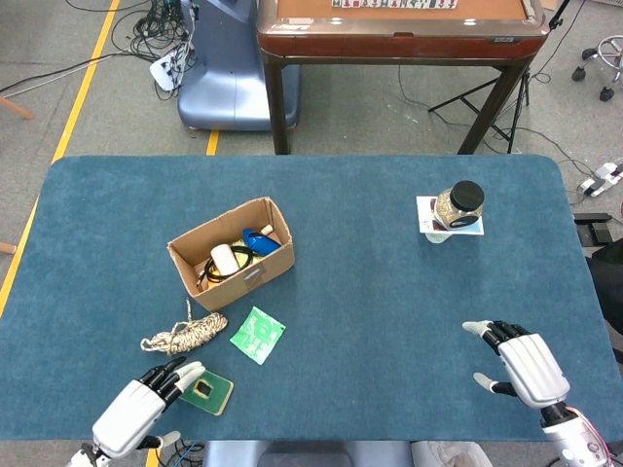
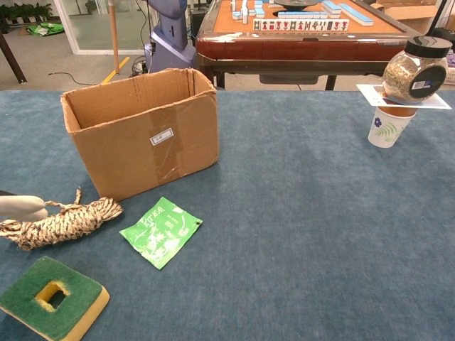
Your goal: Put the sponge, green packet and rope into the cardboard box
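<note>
Left hand (image 1: pixel 136 415) fingers spread, over sponge (image 1: pixel 203 389) edge; rope (image 1: pixel 185 336) long axis left-right; right hand (image 1: pixel 526 360) spread

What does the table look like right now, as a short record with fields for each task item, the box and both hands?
sponge: on table, left robot hand over its near edge
green packet: flat on table
rope: coiled beside box
cardboard box: open, already holds other items
right robot hand: open, holding nothing
</note>
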You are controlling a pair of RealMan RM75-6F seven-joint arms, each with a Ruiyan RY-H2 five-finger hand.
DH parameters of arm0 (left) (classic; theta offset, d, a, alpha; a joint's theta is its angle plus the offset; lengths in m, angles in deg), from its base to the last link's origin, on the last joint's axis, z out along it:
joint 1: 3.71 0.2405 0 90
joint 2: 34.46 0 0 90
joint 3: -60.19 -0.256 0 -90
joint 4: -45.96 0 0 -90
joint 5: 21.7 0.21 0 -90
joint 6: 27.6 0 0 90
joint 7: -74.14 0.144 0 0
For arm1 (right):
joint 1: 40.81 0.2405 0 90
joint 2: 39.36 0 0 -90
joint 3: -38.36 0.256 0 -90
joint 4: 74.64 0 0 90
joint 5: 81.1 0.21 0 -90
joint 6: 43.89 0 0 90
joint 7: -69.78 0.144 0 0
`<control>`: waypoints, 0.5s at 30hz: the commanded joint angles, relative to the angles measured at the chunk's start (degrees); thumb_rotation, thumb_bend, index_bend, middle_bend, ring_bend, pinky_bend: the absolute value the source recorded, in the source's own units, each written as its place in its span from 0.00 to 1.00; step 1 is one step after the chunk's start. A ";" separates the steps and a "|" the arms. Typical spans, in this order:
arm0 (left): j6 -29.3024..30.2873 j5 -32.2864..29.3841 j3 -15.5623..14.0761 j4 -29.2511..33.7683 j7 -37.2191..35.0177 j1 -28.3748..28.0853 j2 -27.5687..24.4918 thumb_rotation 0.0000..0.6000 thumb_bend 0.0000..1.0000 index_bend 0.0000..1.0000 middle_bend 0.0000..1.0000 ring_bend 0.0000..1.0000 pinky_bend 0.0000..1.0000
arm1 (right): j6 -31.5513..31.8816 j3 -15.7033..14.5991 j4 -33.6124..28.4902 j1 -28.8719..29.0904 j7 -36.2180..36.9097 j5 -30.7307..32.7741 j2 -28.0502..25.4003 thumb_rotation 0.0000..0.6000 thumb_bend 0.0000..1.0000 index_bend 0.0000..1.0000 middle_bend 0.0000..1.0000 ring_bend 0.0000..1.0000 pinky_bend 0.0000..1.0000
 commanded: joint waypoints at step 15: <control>-13.98 -7.17 4.61 4.61 13.53 -5.58 4.89 1.00 0.06 0.12 0.13 0.02 0.19 | 1.93 0.20 -0.01 -0.89 2.05 -0.68 -1.18 1.00 0.01 0.29 0.36 0.33 0.45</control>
